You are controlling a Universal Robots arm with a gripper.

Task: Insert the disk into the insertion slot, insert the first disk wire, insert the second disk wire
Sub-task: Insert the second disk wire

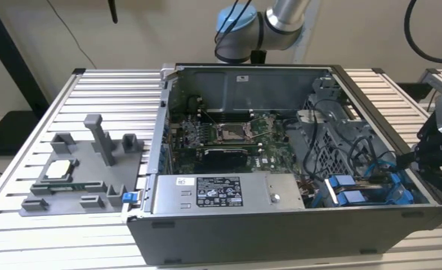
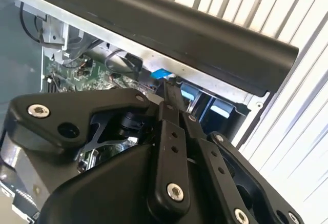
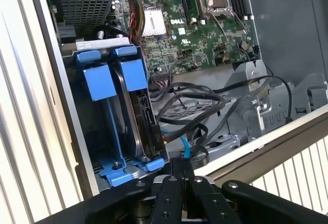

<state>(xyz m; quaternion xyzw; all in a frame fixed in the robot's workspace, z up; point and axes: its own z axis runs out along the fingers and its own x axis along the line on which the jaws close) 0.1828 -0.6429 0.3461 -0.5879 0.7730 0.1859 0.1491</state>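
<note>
1. My gripper: hanging over the case rim, at 3 o'clock in the exterior view. My fingers are empty, near the end of a blue wire.
2. The disk: standing on edge inside the insertion slot, at 4 o'clock in the exterior view, with blue tabs flanking it. Its connector edge is facing my fingertips, near but apart.
3. Black cables: crowding the pocket between the disk's connector edge and the grey case wall, leaving narrow room there.
4. Motherboard: lying open across the case's middle, well apart from my fingers.
5. Power supply: sitting at 6 o'clock, just beside the slot.
6. Slatted table: carrying the case, its slats lying uncovered beyond the rim at 3 o'clock. A grey fixture is resting at 9 o'clock.
</note>
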